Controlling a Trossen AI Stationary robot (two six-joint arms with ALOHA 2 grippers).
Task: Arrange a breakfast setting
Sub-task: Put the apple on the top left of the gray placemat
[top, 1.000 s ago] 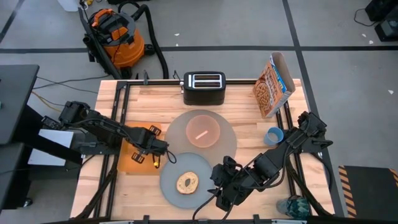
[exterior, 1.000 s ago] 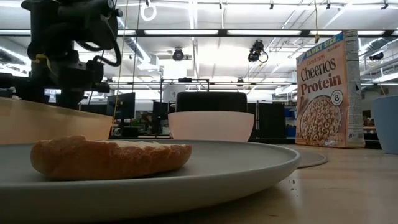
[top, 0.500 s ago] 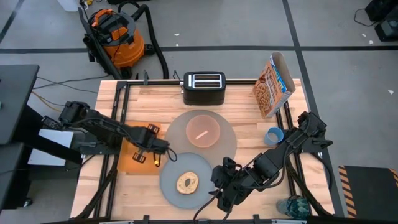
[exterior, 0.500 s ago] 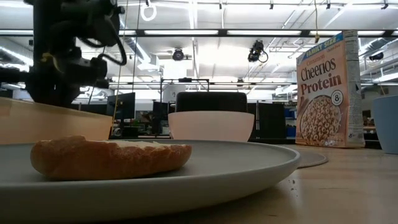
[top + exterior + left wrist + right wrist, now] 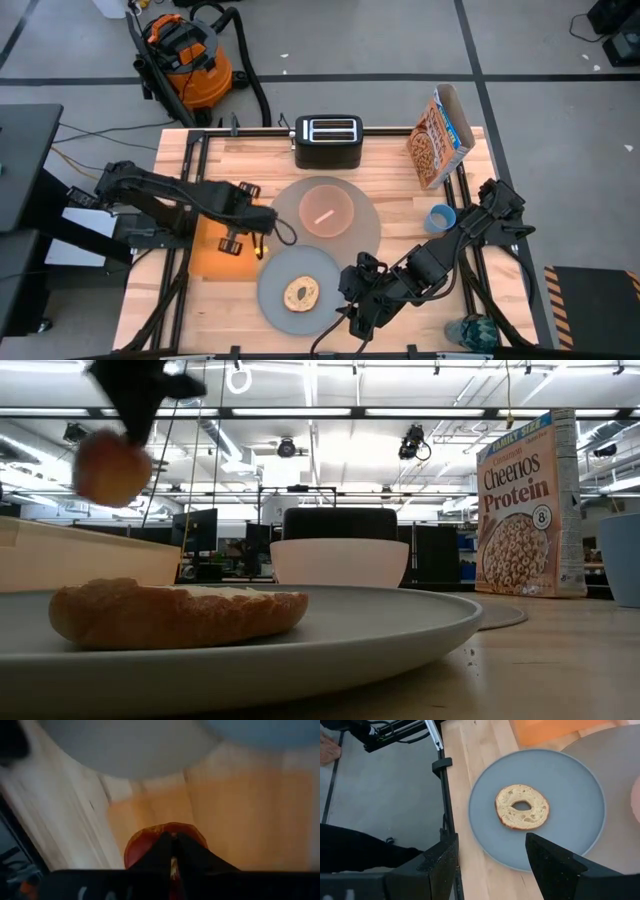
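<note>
My left gripper (image 5: 256, 240) is shut on the red apple (image 5: 162, 842), which hangs in the air over the orange bin (image 5: 215, 255); the low view shows the apple (image 5: 110, 465) blurred, below the gripper (image 5: 134, 422). The grey-blue plate (image 5: 270, 290) lies at the near middle, with the round toasted bread (image 5: 300, 293) flat on it. The pink bowl (image 5: 327, 208) stands on the grey placemat (image 5: 365, 225). The blue cup (image 5: 440, 218) stands at the right. My right gripper (image 5: 358, 300) is open and empty beside the plate. My left gripper has its two fingers (image 5: 185, 852) almost together on the top of the apple (image 5: 150, 837), coming from above and pointing down. The fingers hide the exact part they hold. The apple hangs below them, lifted clear of the bin and the table.
A black toaster (image 5: 327, 140) stands at the far middle and a cereal box (image 5: 440, 135) at the far right. The bare wood between the plate and the cup is partly taken by my right arm (image 5: 430, 265).
My left gripper has gone up and a little toward the table's far edge, shut on the apple. The apple has been lifted clear of the bin and now hangs above it.
</note>
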